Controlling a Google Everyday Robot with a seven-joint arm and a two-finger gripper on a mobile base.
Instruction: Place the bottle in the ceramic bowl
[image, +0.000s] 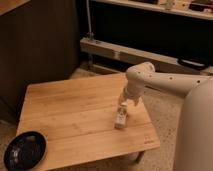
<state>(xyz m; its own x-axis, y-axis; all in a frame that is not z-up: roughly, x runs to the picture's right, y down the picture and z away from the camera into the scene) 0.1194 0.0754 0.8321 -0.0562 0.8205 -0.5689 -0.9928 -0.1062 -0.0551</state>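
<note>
One open gripper (123, 105) poised just above the bottle (120, 120) on the bench (70, 110), bowl (24, 150) well apart at a corner.

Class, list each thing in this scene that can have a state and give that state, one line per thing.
bottle: resting on the wooden table, not in the bowl.
ceramic bowl: right way up, nothing in it, at the table's near corner.
claw: open, at the bottle's upper end; contact cannot be told.
</note>
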